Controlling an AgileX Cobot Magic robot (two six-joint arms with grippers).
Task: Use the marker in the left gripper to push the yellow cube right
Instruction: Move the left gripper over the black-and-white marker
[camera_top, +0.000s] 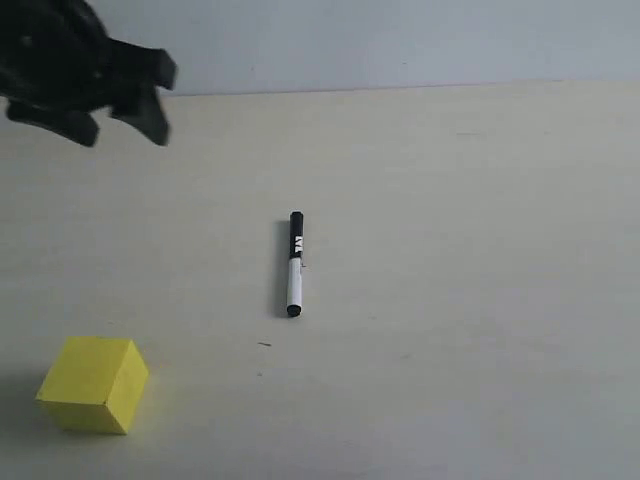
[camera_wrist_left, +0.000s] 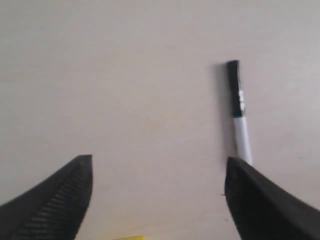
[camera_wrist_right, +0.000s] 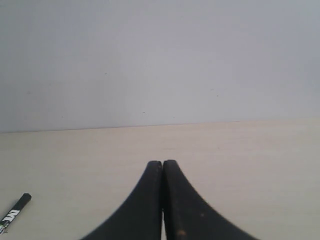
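The marker lies loose on the pale table, black cap end away from the camera, white barrel nearer; nothing holds it. It also shows in the left wrist view as the marker and at the edge of the right wrist view as the marker. The yellow cube rests at the front left; only a sliver of the cube shows in the left wrist view. My left gripper hovers at the far left, open and empty, well away from both; in its own view the left gripper has its jaws wide apart. My right gripper is shut on nothing.
The cream table runs back to a grey wall. The cube stands close to the front left corner of the exterior view. The right arm is out of the exterior view.
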